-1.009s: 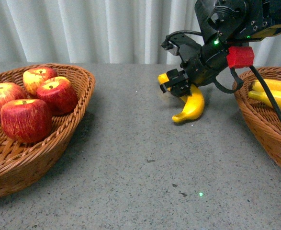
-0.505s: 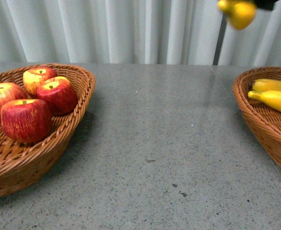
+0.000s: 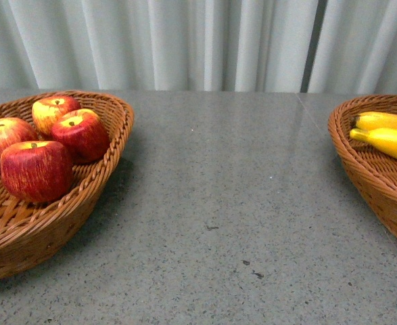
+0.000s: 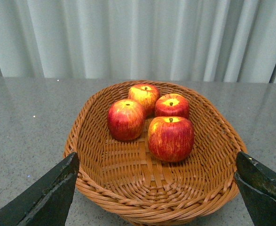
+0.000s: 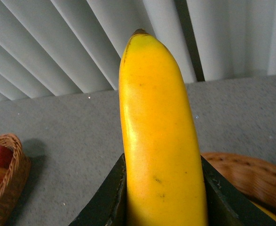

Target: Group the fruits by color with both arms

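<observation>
Several red apples (image 3: 37, 169) lie in the left wicker basket (image 3: 111, 152). Two yellow bananas (image 3: 389, 139) rest in the right basket (image 3: 364, 179). Neither arm shows in the front view. In the left wrist view my left gripper (image 4: 156, 188) hangs open above the near rim of the apple basket (image 4: 152, 207), with the apples (image 4: 170, 137) further in and nothing between its dark fingers (image 4: 48, 195). My right gripper (image 5: 163, 188) is shut on a banana (image 5: 156, 117), held high off the table with its brown tip pointing away from the wrist.
The grey speckled table (image 3: 239, 203) runs between the two baskets. A pale pleated curtain (image 3: 184, 40) hangs behind it. In the right wrist view, a basket rim (image 5: 241, 172) shows below the held banana and the apple basket (image 5: 8, 193) lies far off.
My right arm has lifted the banana off the table and up out of the front view. The apples and both baskets have stayed put.
</observation>
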`<state>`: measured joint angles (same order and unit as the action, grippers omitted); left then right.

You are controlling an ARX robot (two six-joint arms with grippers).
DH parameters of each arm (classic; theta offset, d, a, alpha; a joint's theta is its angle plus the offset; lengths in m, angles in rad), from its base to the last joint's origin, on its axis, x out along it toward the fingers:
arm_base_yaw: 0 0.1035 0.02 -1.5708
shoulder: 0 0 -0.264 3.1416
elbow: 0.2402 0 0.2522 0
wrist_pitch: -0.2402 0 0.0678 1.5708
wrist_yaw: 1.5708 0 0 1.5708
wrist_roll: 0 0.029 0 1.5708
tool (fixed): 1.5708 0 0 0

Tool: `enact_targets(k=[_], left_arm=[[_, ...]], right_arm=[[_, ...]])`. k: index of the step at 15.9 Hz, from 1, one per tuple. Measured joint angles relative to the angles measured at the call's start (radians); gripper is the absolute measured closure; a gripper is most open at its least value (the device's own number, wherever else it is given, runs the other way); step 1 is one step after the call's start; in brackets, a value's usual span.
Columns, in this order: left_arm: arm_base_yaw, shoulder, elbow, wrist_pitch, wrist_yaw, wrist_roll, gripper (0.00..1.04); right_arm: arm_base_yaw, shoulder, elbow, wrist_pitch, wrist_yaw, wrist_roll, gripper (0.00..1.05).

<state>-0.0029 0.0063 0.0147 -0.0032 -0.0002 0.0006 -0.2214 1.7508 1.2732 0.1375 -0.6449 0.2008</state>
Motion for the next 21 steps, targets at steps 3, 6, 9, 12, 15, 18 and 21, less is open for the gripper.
enact_targets(k=[3, 6, 9, 12, 15, 18, 21], left_arm=[[0.0, 0.0, 0.0, 0.0, 0.0, 0.0, 0.07], [0.0, 0.0, 0.0, 0.0, 0.0, 0.0, 0.07], [0.0, 0.0, 0.0, 0.0, 0.0, 0.0, 0.07], [0.0, 0.0, 0.0, 0.0, 0.0, 0.0, 0.07], [0.0, 0.0, 0.0, 0.0, 0.0, 0.0, 0.07], [0.0, 0.0, 0.0, 0.0, 0.0, 0.0, 0.07], [0.0, 0.0, 0.0, 0.0, 0.0, 0.0, 0.07]], right_arm=[[-0.042, -0.032, -0.058, 0.005, -0.034, -0.022, 0.72], [-0.184, -0.12, -0.272, -0.051, -0.12, -0.27, 0.54], [-0.178, -0.297, -0.328, 0.062, -0.129, -0.237, 0.06], [-0.17, -0.454, -0.433, 0.192, -0.05, -0.242, 0.07], [-0.17, -0.526, -0.488, 0.222, -0.026, -0.261, 0.07], [-0.12, -0.69, -0.62, 0.276, 0.179, -0.243, 0.2], [-0.023, -0.936, -0.871, 0.262, 0.396, -0.217, 0.57]])
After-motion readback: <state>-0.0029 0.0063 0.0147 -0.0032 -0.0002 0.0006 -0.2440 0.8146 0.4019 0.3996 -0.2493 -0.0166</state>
